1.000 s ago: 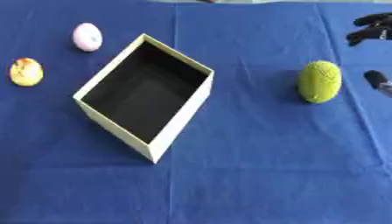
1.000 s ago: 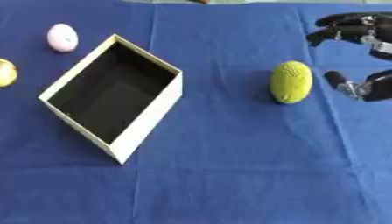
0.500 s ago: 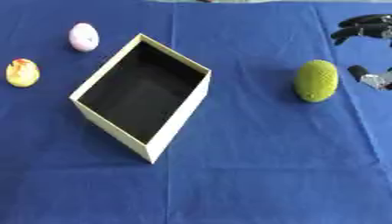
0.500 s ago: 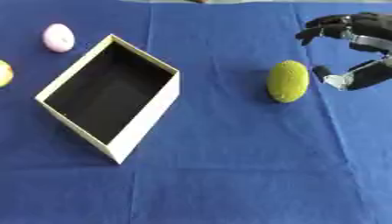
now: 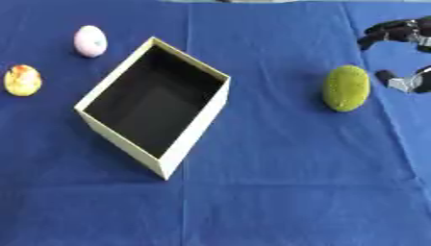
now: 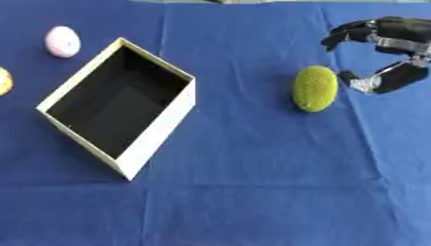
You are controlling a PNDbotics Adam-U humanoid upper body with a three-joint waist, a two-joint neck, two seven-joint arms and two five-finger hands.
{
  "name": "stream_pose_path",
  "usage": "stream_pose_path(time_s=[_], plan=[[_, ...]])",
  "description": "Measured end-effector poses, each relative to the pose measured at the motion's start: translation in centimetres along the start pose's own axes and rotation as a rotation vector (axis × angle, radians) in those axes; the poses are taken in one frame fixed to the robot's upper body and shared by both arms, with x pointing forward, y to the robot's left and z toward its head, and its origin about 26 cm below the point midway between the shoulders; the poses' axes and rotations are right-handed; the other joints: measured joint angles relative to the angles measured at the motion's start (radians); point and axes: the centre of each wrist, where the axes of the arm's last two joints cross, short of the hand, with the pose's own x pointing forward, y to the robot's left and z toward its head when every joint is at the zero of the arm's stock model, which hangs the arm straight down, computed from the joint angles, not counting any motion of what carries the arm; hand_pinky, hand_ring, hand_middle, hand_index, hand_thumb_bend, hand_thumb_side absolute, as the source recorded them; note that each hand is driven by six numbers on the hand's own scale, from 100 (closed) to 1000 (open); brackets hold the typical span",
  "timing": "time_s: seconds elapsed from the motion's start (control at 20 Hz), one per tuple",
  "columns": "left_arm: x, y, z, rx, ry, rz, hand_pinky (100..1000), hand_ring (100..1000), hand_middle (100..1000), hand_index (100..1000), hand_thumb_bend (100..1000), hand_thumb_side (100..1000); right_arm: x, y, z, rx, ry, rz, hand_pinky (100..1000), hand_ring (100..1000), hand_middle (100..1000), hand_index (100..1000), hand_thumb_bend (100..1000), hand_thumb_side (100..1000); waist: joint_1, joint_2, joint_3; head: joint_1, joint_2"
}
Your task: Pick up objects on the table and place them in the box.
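A cream box (image 5: 195, 139) with a dark inside stands open and turned askew left of the middle of the blue cloth. A yellow-green oval object (image 6: 315, 88) lies to its right. My right hand (image 6: 389, 47) comes in from the right edge, just right of the oval object, fingers spread and thumb apart, holding nothing and not touching it. A pink egg-shaped object (image 5: 90, 41) lies at the far left, beyond the box. A yellow and orange round object (image 5: 23, 80) lies at the left edge. My left hand shows in neither view.
A blue cloth (image 5: 278, 192) with fold creases covers the whole table. The near edge holds nothing but the cloth.
My right hand has moved left toward the yellow-green oval object and now sits close beside it. The objects and the box have kept their places.
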Motion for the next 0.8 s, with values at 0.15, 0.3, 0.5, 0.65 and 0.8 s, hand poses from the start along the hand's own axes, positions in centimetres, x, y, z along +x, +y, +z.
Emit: stream_pose_path(time_s=[0.15,0.3,0.5,0.65,0.8], plan=[[0.0,0.0,0.0,0.0,-0.002,0.003,771,767,715,802,100,598,-0.1,0.2,-0.4,0.008,0.004,-0.01,962,986,811,962,100,509,0.0,0.0,0.0,0.0,0.003],[0.0,0.0,0.0,0.0,-0.002,0.004,771,768,715,802,100,598,-0.2,0.3,-0.6,0.01,0.008,-0.018,962,986,812,962,100,509,0.0,0.0,0.0,0.0,0.004],[0.0,-0.1,0.0,0.0,0.002,0.007,770,768,713,801,100,610,-0.1,0.9,-1.0,0.03,0.006,-0.023,960,981,812,956,100,528,-0.002,0.005,0.007,0.001,0.006],[0.0,-0.2,0.1,-0.001,0.009,0.016,769,768,712,800,100,615,-0.2,1.6,-1.3,0.047,0.011,-0.03,956,972,770,936,100,518,-0.001,0.006,0.008,0.005,0.007],[0.0,-0.3,0.1,-0.004,0.014,0.019,769,767,711,800,100,620,-0.4,2.0,-1.5,0.053,0.017,-0.035,957,974,784,941,100,526,-0.001,0.007,0.008,0.008,0.008]])
